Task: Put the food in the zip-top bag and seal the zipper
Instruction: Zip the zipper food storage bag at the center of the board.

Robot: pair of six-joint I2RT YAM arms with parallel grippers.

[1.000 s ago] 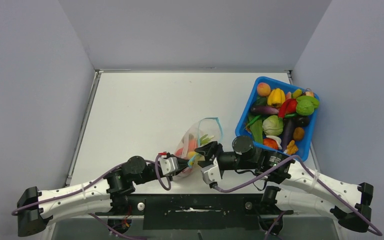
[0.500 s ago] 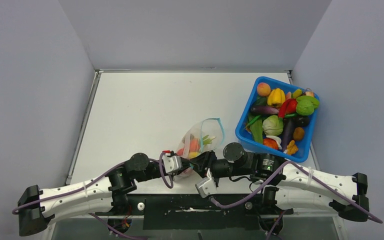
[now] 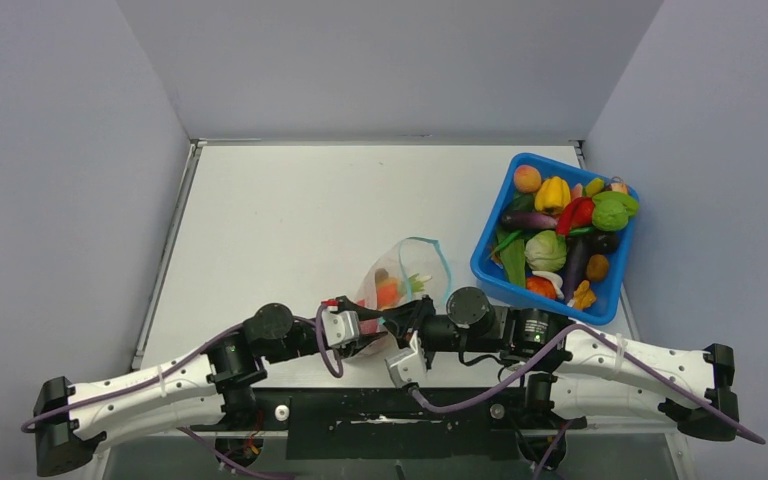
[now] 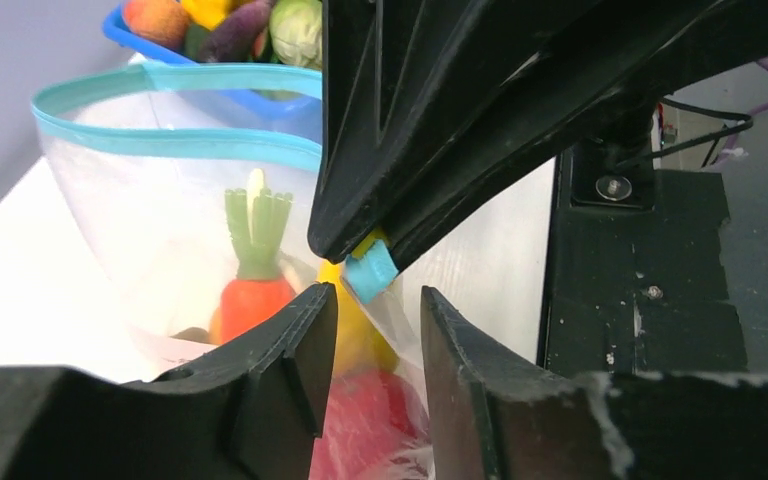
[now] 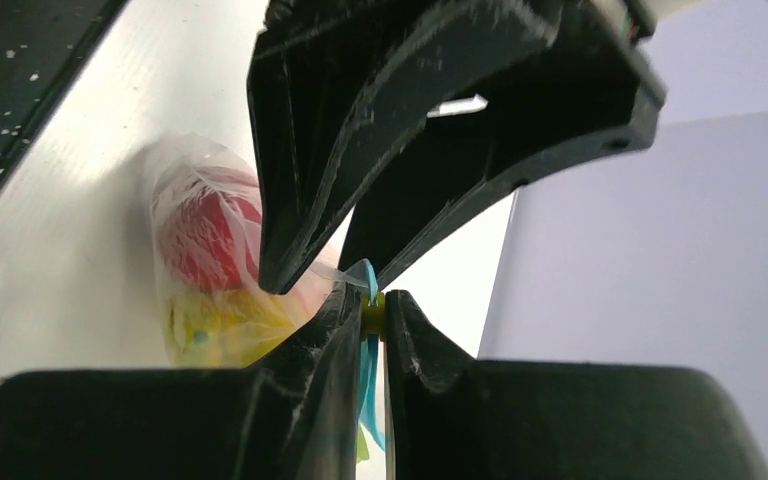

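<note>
Zip-top bag (image 3: 401,277), part-filled, held upright over the bench (image 3: 280,215) near its front edge, between both arms.
Right pincer (image 5: 365,318) is clenching the near end of the teal zipper (image 4: 175,140); left pincer (image 4: 375,325) is standing released, fingers apart just beside that grip. Bag mouth is gaping open. Food (image 3: 390,292) inside is showing a toy carrot (image 4: 253,300), a yellow piece (image 4: 345,338) and a red piece (image 4: 360,420). Blue bin (image 3: 623,255) of toy produce is sitting apart, at the right.
</note>
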